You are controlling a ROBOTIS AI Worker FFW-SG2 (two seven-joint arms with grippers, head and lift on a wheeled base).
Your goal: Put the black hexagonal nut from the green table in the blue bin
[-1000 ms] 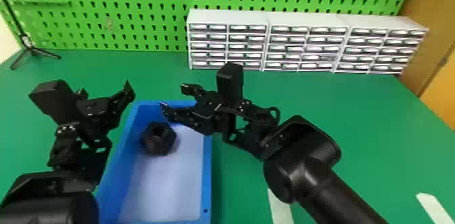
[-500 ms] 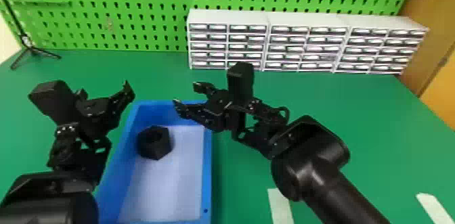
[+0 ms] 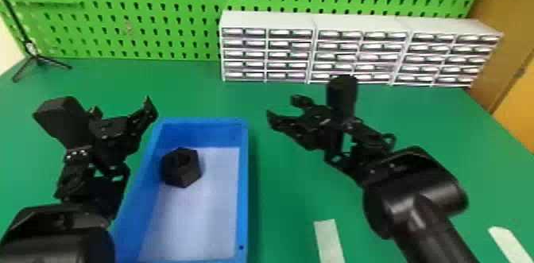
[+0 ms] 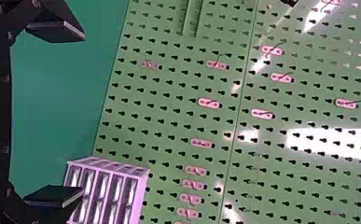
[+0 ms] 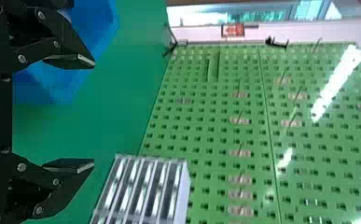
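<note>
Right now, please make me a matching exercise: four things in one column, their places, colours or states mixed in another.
1. Black nut
2. Right claw
3. Drawer cabinets
4. Tripod stand

A. Black, at the far left
B. Open, right of the blue bin
C. Inside the bin
D. White, before the green pegboard

Pairs: 1-C, 2-B, 3-D, 4-A

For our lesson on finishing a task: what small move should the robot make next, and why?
Probably draw the right arm's open fingers farther back from the blue bin: the black nut already lies inside it.
</note>
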